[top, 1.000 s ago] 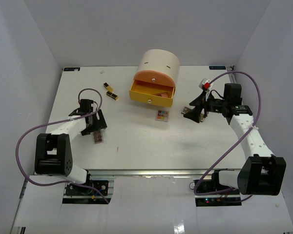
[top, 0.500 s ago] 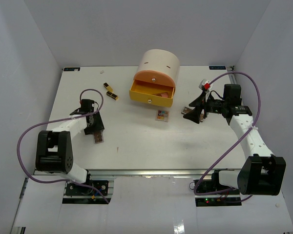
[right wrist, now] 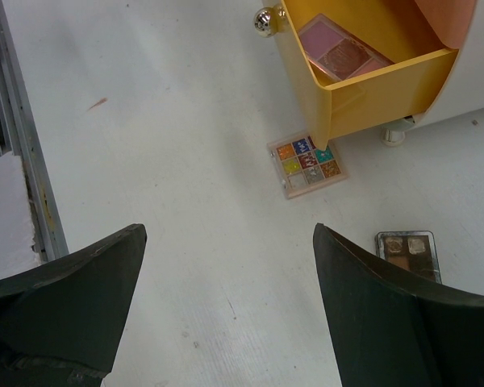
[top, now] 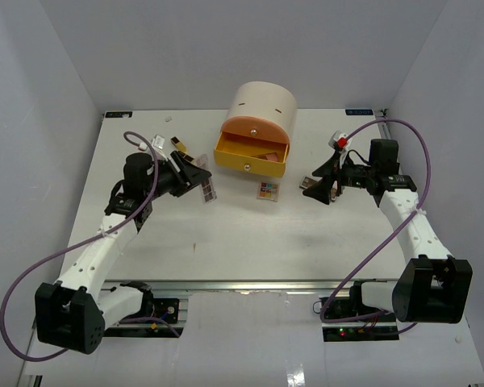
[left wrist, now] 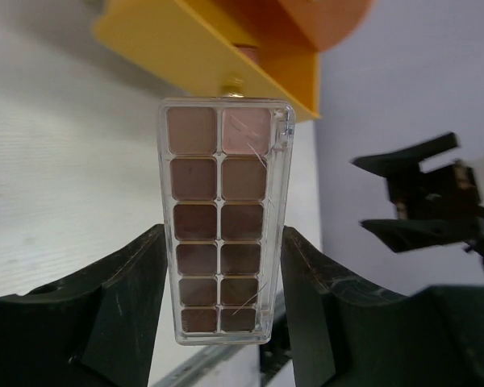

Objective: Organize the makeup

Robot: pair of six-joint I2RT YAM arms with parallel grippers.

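Note:
My left gripper (top: 198, 181) is shut on a long clear eyeshadow palette (left wrist: 222, 218) with brown pans, held off the table left of the open yellow drawer (top: 250, 156); its fingers (left wrist: 137, 274) press both long sides. A pink palette (right wrist: 343, 50) lies inside the drawer (right wrist: 363, 97). On the table in front of the drawer sit a small colourful palette (right wrist: 306, 165) and a dark palette (right wrist: 409, 251). My right gripper (right wrist: 226, 242) hangs open and empty above the table near them. A black-and-gold lipstick (top: 177, 143) lies behind my left gripper.
The cream cylindrical drawer unit (top: 263, 109) stands at the back centre with its orange front above the pulled-out drawer. Grey walls close in the table on three sides. Purple cables loop from both arms.
My left gripper shut on the brown palette where it lay at the left of the table, then lifted it and swung right toward the drawer. The right arm has stayed still.

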